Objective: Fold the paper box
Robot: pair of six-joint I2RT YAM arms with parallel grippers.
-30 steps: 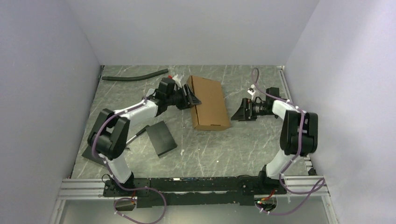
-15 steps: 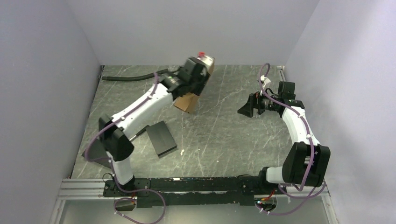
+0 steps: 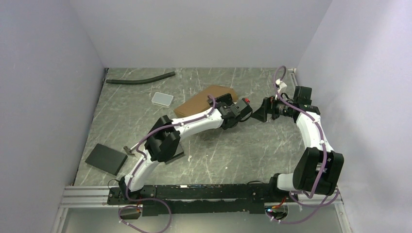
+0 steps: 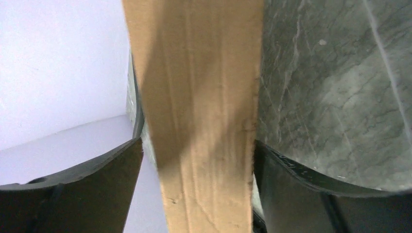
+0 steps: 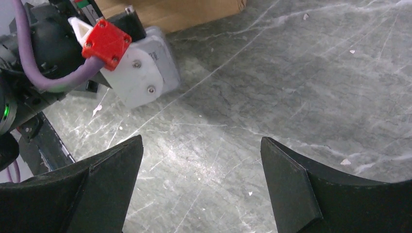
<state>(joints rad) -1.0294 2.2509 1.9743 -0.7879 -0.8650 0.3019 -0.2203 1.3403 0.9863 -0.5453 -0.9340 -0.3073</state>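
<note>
The grey marbled desk (image 3: 243, 150) carried the paper box (image 3: 192, 104), which stood tilted on its edge toward the far middle, its right part hidden behind the left arm. That arm stretched across the desk to the box. In the left wrist view the brown cardboard filled the gap between the left tool's (image 4: 197, 145) fingers, meeting both, though whether they pressed it or merely flanked it could not be told. The right tool (image 5: 201, 141) hovered just beside the left wrist, jaws spread wide over bare desk and holding nothing. A black hose (image 3: 141, 78) lay by the far left edge. A black slab (image 3: 106, 158) sat near left. A small pale tray (image 3: 162, 99) rested left of the box.
</note>
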